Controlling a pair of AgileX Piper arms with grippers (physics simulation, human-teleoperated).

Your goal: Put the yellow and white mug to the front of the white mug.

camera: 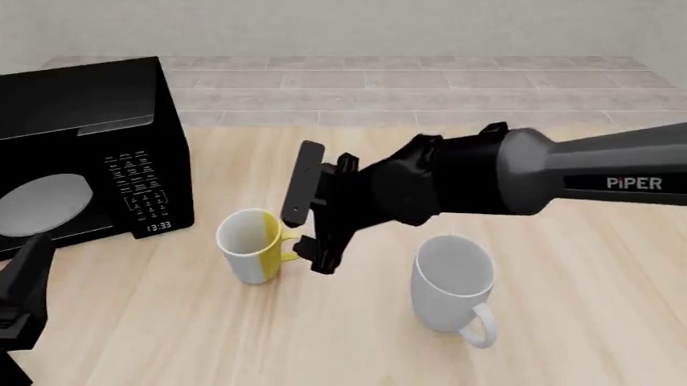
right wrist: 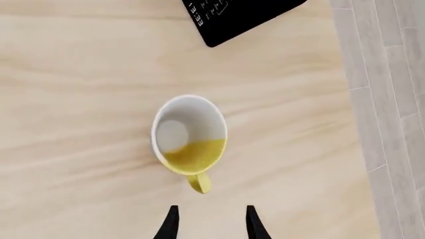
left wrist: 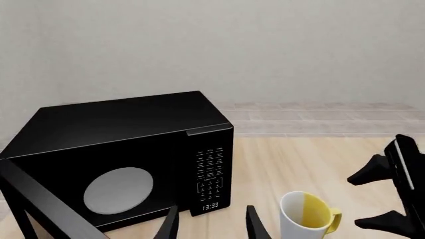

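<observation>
Near the middle of the pale wood-grain surface (camera: 558,322), a little toward its left edge, the yellow and white mug (camera: 250,244) stands upright, mouth up, its yellow handle turned toward the right edge. The right end effector (camera: 304,227) hovers just beside that handle, reaching in from the right, and its dark fingers are spread apart with nothing between them. From its wrist camera the handle sits directly ahead of the fingertips, in line with the gap, so the coming move looks like a short advance along the fingers' own direction before closing. The mug's long axis is vertical; the handle is the nearest graspable part.

The white mug (camera: 454,284) stands upright nearer the front edge and to the right, well apart from the smaller one, handle pointing toward the front edge. The right arm is clearly the nearer one. The left end effector (left wrist: 212,224) hangs back near the front-left corner, fingers parted and empty.

Both mugs read as smooth glazed ceramic, cylindrical with looped handles. The smaller is half yellow, half white outside, with a part white, part yellow interior. A glossy black microwave (camera: 92,153) with a round window and keypad occupies the far-left corner.
</observation>
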